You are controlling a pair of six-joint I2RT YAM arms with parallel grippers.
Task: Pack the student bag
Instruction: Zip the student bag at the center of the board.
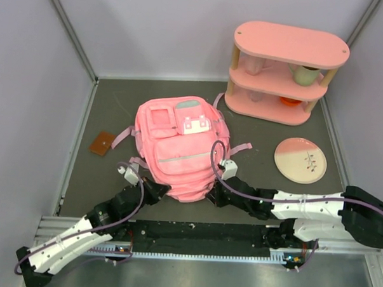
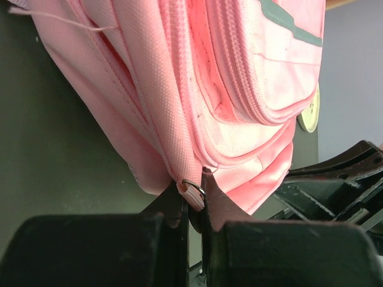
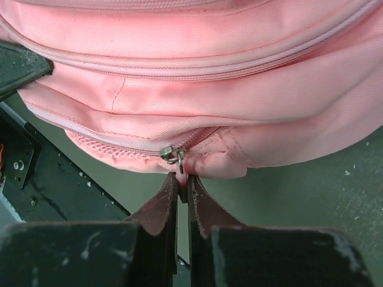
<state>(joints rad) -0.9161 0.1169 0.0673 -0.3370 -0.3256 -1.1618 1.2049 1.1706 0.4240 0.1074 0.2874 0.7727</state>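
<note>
Pink student bag laid flat at mid-table, one edge toward the arms, left gripper closed on a zip ring, right gripper pinched shut on a zip pull, shelf behind

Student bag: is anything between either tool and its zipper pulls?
Nothing visible stands between. The left tool is shut on a pink zipper tab, the right tool on a zipper pull, both at the student bag's near edge.
</note>
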